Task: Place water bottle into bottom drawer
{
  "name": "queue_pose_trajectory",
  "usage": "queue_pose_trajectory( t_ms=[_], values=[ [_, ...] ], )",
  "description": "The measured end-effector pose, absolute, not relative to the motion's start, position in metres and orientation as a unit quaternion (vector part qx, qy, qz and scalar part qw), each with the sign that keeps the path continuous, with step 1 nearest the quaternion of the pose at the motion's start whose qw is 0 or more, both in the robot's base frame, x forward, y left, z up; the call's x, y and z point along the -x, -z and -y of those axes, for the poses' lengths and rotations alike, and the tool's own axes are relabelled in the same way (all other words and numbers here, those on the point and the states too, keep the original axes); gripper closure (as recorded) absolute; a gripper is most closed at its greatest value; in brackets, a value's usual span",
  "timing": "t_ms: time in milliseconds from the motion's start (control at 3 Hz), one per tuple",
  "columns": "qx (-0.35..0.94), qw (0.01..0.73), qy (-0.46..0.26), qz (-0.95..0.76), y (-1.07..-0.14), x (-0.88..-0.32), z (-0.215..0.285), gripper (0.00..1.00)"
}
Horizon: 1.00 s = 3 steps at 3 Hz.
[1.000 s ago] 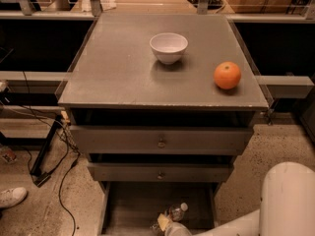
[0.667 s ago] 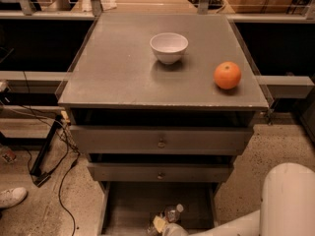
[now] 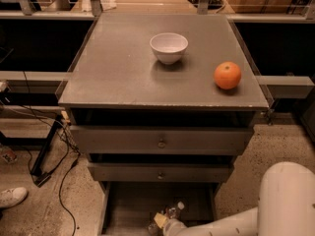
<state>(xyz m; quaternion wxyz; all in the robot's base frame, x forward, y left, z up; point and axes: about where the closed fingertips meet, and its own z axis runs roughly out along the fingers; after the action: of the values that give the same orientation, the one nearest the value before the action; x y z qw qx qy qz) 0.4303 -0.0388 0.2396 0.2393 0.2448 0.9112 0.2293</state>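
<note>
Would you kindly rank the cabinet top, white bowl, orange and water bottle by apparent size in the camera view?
1. cabinet top
2. white bowl
3. orange
Unranked: water bottle, partly hidden beside the gripper low in the bottom drawer.

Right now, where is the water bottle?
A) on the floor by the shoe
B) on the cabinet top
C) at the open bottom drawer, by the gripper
C: the water bottle shows at the open bottom drawer, by the gripper; the cabinet top holds a white bowl and an orange.
</note>
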Motion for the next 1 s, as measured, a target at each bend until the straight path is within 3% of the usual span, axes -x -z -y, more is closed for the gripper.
queue_pose_trajectory(
  t_ms=[1000],
  values=[
    [-0.298, 0.164, -0.247, -0.907, -0.191, -0.442, 0.066, 1.0]
  ],
)
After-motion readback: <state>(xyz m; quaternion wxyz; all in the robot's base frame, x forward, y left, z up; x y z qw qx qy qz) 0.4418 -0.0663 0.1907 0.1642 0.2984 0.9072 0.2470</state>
